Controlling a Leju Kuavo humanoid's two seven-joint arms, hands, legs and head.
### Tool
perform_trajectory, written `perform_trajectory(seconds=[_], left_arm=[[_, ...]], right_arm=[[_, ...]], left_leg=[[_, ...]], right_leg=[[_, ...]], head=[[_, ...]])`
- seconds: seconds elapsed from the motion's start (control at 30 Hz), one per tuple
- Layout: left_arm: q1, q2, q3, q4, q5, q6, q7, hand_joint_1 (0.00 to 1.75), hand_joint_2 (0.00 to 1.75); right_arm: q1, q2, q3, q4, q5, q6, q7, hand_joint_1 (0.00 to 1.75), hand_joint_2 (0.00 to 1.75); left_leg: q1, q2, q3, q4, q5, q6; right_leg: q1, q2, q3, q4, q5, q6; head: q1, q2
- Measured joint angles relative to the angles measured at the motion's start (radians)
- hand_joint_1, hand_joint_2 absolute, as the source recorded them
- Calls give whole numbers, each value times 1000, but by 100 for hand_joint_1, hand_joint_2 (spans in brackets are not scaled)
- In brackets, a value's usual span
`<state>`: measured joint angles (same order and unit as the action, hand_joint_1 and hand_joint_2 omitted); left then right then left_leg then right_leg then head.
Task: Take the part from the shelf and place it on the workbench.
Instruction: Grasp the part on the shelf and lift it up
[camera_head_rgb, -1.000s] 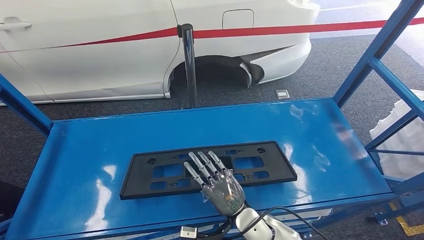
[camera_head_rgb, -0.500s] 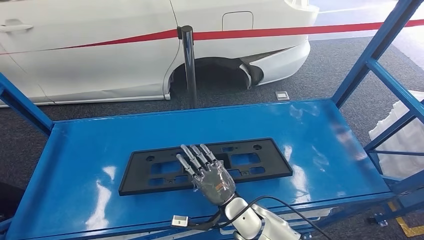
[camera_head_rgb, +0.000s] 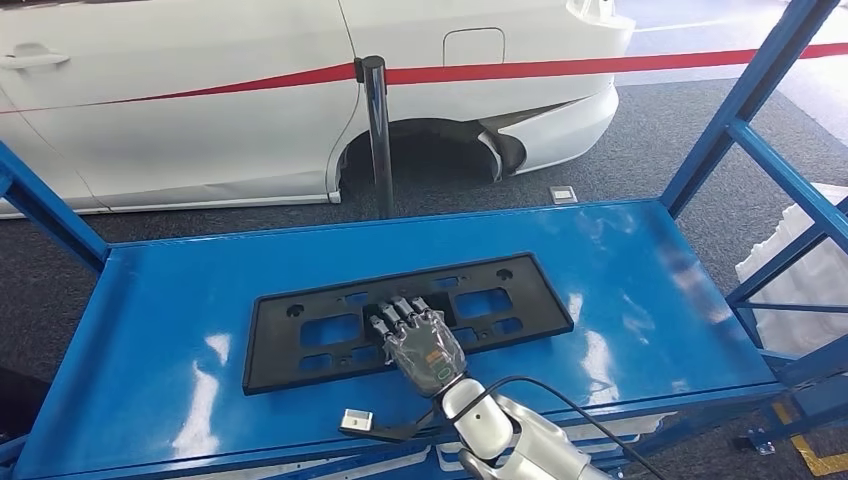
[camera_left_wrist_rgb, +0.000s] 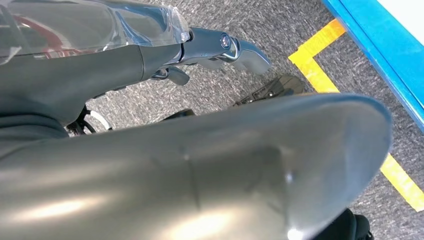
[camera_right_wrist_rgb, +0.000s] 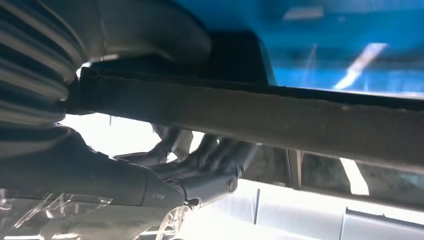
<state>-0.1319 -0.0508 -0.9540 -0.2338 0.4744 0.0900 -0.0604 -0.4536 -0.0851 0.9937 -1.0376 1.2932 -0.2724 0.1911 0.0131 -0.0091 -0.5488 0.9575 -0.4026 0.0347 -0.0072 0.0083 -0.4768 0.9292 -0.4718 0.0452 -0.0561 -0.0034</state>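
With the black part (camera_head_rgb: 405, 315) lying flat on the blue shelf (camera_head_rgb: 150, 330), the right hand (camera_head_rgb: 420, 345) curls its fingers over the near edge, thumb seemingly beneath, so it should firm that pinch before lifting level; the left hand's fingers I cannot tell.

Bright, even daylight lit the head view sharply, white glare patches streaked the glossy blue shelf (camera_head_rgb: 640, 260), and the right wrist view was dim, blurred and backlit.
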Motion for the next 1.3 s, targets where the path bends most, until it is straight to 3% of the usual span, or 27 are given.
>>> perform_trajectory(seconds=[0.5,0.67,0.9,1.03,1.3], left_arm=[[1,-3,-1,0,18,0,-13,0,0],[5,-3,-1,0,42,28,-27,0,0],[20,1,2,0,101,102,-42,0,0],[24,5,3,0,120,128,-52,0,175],[31,11,10,0,133,217,-151,0,175]], right_arm=[[-9,4,1,31,-71,51,1,175,175],[8,-6,-14,-4,-152,-85,-9,175,175],[99,-57,-106,-319,-456,-247,-112,175,175],[155,-72,-167,-546,-638,-325,-214,175,175],[309,-92,-279,-944,-960,-346,-488,175,175]], left_leg=[[0,1,11,0,-4,-1],[0,0,14,0,-6,-1],[-1,1,6,1,-6,0],[-1,1,3,0,-6,0],[-1,1,-6,0,-6,0]], right_leg=[[0,1,11,-1,-4,-1],[0,0,15,-1,-5,0],[-1,1,7,0,-3,2],[0,1,2,0,-4,2],[0,0,-6,0,-4,1]], head=[[0,0],[0,0],[0,0],[0,0],[0,0]])
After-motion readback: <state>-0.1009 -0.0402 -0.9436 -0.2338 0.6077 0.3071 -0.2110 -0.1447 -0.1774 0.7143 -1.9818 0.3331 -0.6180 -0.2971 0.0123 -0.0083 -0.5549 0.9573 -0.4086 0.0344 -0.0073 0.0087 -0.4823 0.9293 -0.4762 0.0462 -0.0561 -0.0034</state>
